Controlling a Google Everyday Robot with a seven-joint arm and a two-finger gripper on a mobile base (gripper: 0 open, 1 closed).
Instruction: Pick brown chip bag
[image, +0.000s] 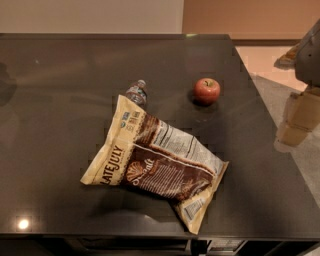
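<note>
The brown chip bag (157, 162) lies flat on the dark table (60, 100), near its front edge. It is large and crinkly, with a dark brown centre, cream-tan edges, "LATE JULY" lettering on its left side and a white nutrition panel facing up. My gripper (296, 120) hangs at the right edge of the view, above the table's right side. It is well to the right of the bag and apart from it, with the grey arm above it.
A red apple (207, 90) stands behind and to the right of the bag. A small water bottle (137, 93) lies at the bag's far corner, touching or nearly touching it. The table's right edge drops to a light floor (280, 75).
</note>
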